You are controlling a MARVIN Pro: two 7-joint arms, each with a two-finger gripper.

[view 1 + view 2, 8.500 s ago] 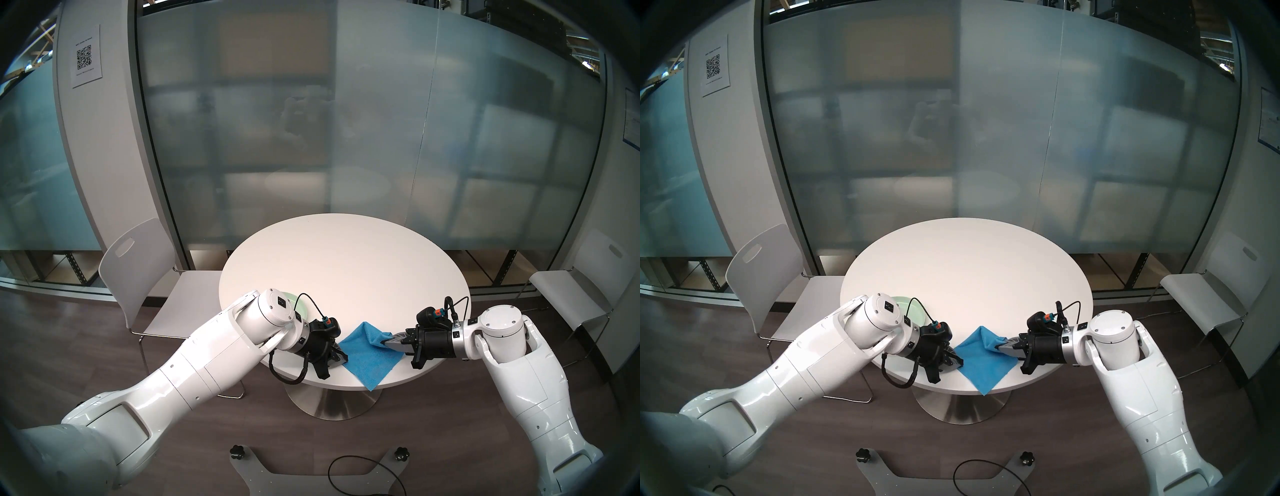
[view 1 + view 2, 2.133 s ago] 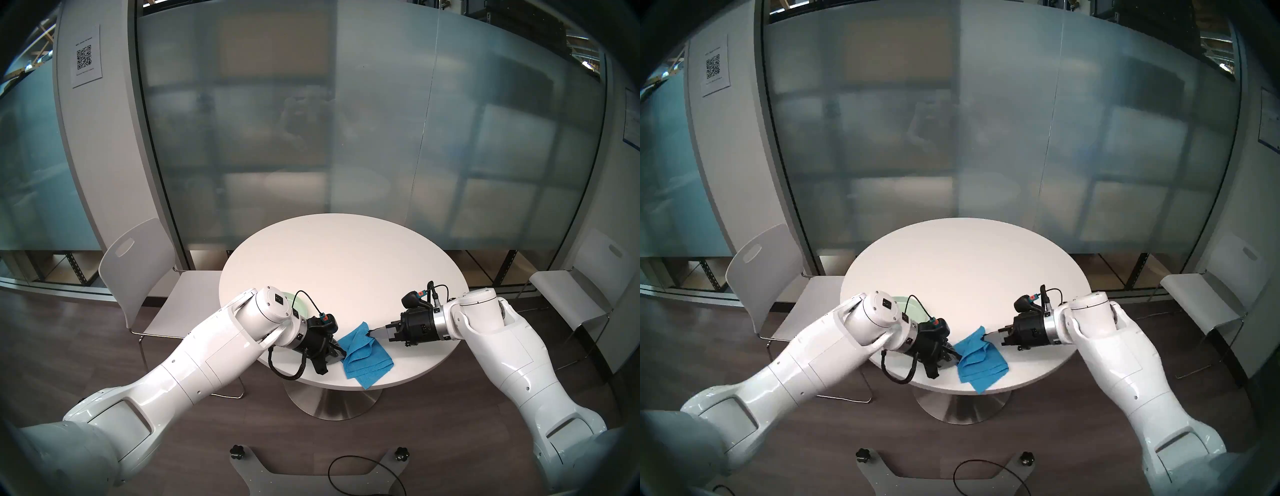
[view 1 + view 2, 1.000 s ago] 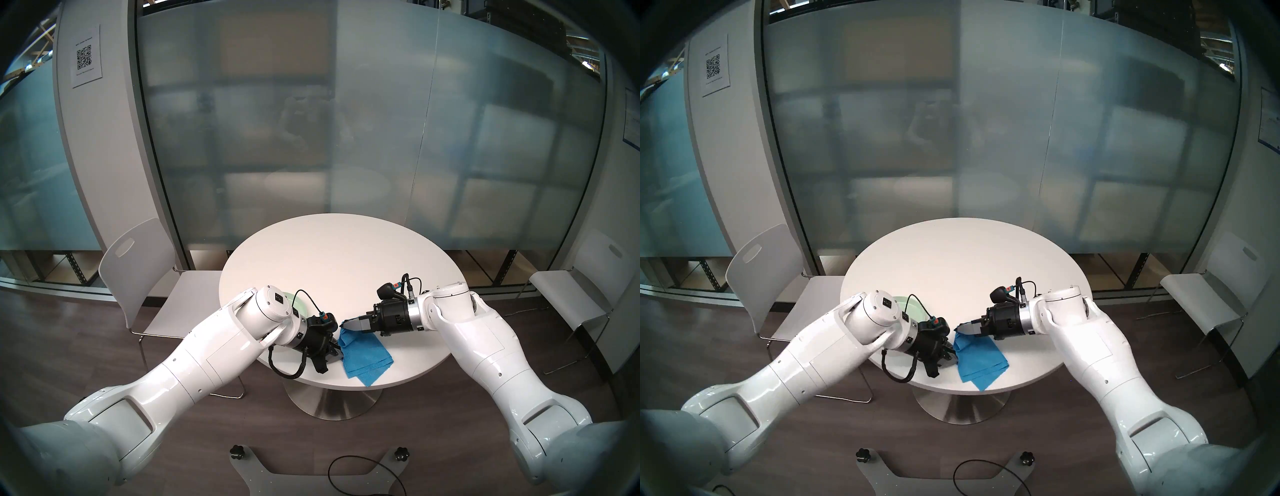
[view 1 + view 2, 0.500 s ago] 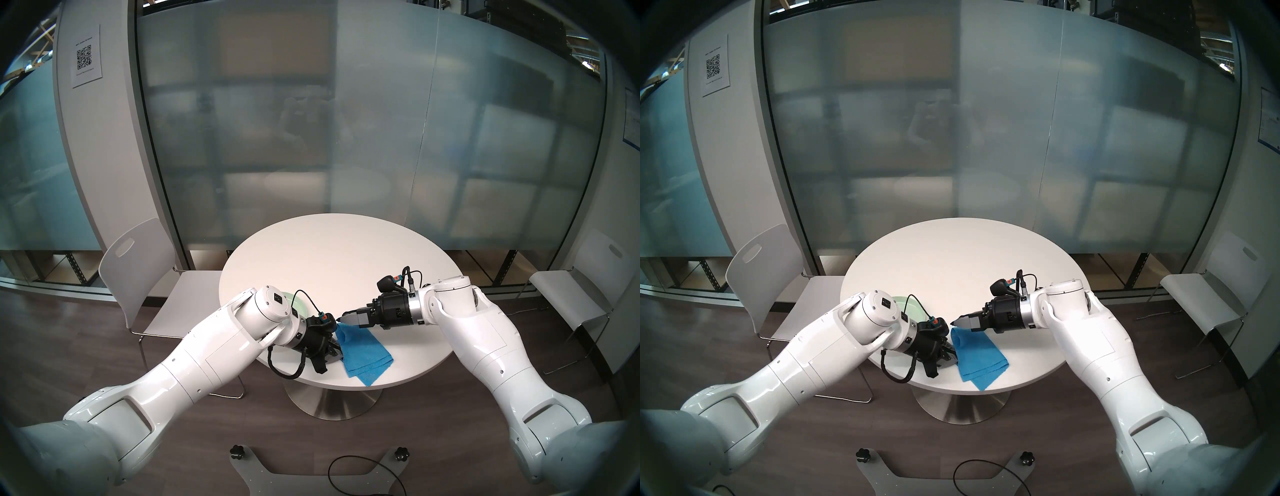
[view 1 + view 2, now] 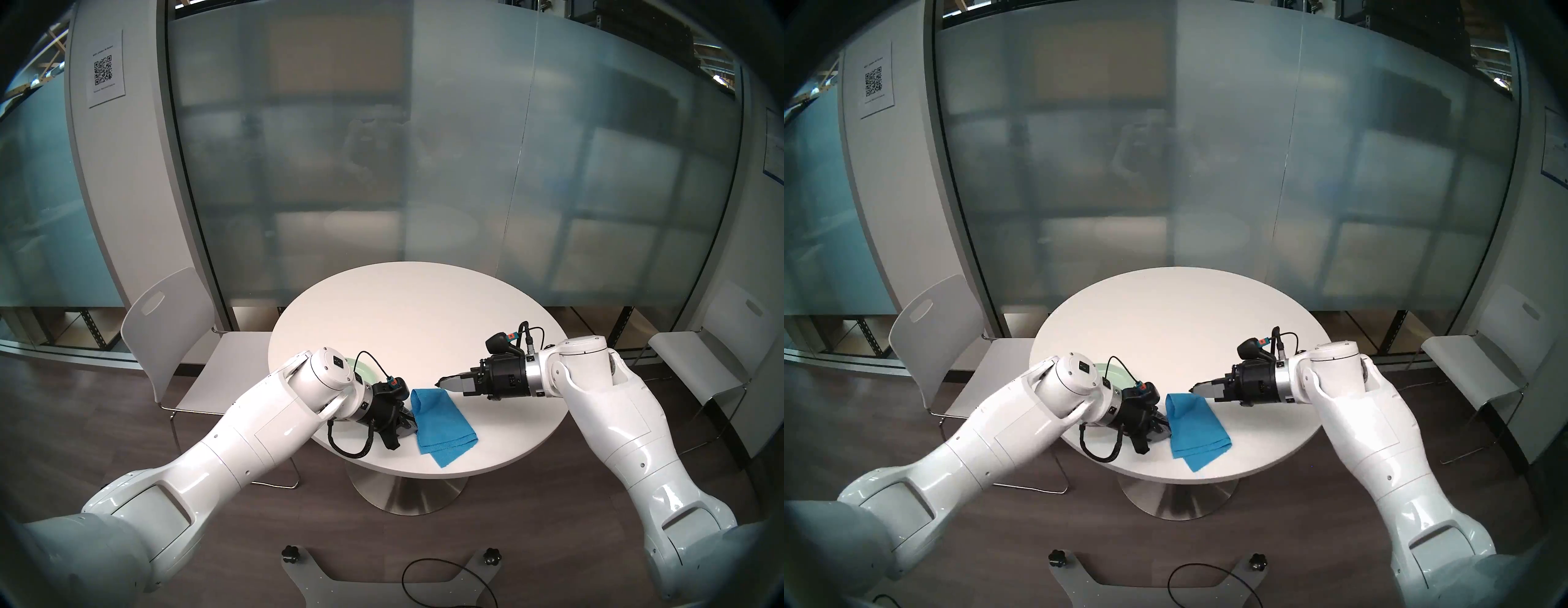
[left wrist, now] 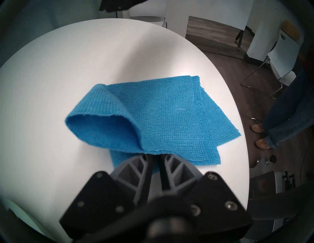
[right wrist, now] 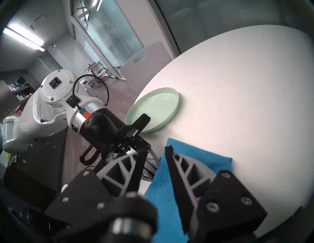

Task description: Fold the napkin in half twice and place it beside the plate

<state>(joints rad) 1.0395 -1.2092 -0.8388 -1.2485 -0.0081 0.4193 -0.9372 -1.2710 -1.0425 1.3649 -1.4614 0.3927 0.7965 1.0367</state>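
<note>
The bright blue napkin [image 5: 443,420] lies folded over on the white round table [image 5: 403,318], near its front edge, with a loose rounded loop [image 6: 102,125] at its far left end. My left gripper [image 6: 155,157] is shut on the napkin's left edge, its fingertips tucked under the top layer. My right gripper [image 5: 441,381] hovers open just beyond the napkin's far right corner, with nothing between its fingers [image 7: 171,157]. The pale mint-green plate [image 7: 153,108] sits left of the napkin, mostly hidden behind my left arm in the head views [image 5: 360,367].
White chairs stand at the table's left [image 5: 169,322] and right [image 5: 729,339]. A person's legs [image 6: 280,118] stand on the floor near the table's front right. A frosted glass wall runs behind the table.
My right gripper carried the napkin's corner over to the left, let it go and pulled back to the right. The napkin now lies folded. My left gripper kept its hold.
</note>
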